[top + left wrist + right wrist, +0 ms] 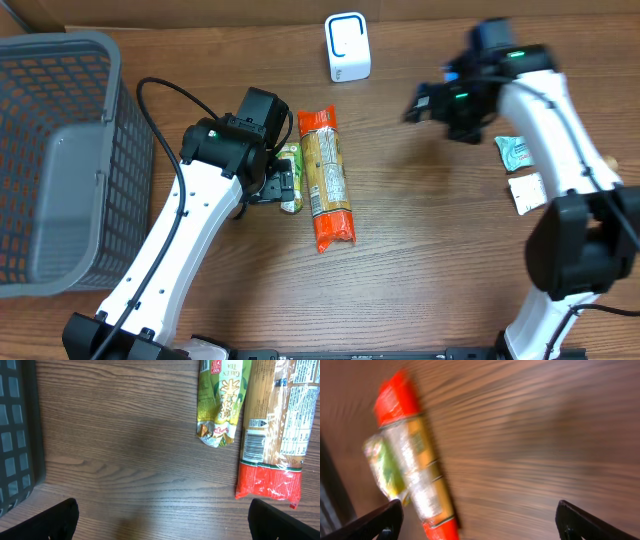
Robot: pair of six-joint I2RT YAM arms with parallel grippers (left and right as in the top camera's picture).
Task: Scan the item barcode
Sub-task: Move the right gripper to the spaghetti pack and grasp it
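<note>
blurry, unreadable pasta pack (416,460)

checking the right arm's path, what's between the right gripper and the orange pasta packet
Only bare table lies between the right gripper and the orange pasta packet, as the overhead view shows. The white scanner stands off that line.

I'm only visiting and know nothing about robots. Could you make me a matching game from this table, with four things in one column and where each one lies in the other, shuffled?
Things
1. grey plastic mesh basket
2. small white box with a blue ring
3. long clear noodle packet with orange ends
4. small teal sachet

Places
A. close beside the right arm
B. far left end of the table
C. middle of the table, alongside a green tea packet
D. back of the table, near the centre

Pairs: 1-B, 2-D, 3-C, 4-A
</note>
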